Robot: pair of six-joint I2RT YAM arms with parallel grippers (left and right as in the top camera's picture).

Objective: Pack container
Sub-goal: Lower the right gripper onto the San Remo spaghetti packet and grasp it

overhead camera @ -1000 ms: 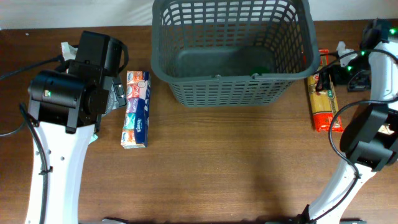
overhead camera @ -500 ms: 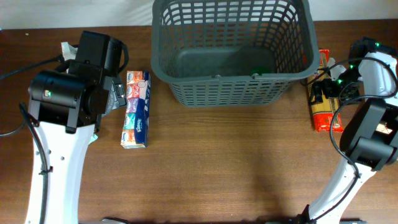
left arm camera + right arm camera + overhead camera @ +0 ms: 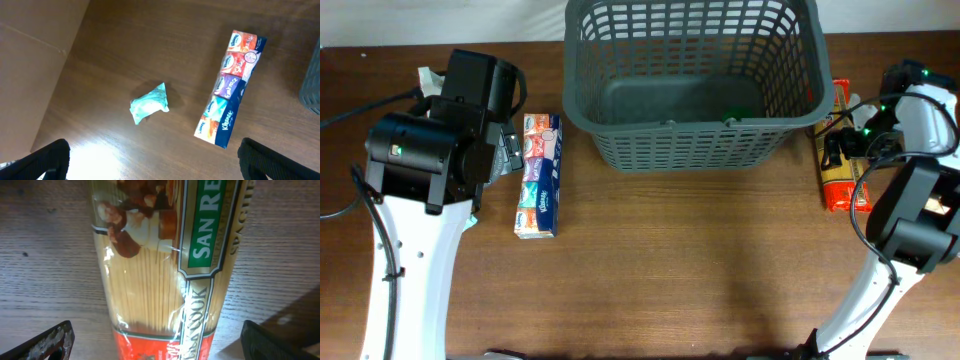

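Overhead: container (image 3: 690, 150) at 12 o'clock; spaghetti pack (image 3: 840, 190) tight at its 3 o'clock, tissue pack (image 3: 539, 175) at 9.
Left wrist: left gripper (image 3: 157, 160) spread, empty, with bare table around it.
Right wrist: right gripper (image 3: 162, 340) spread astride the spaghetti. We would centre it, close across the pack's width, then lift clear of the rim.

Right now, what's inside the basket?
Basket looks nearly empty: bare grey floor, plus a small green patch by the near-right corner, unclear what. The floor strip behind the near wall is hidden.
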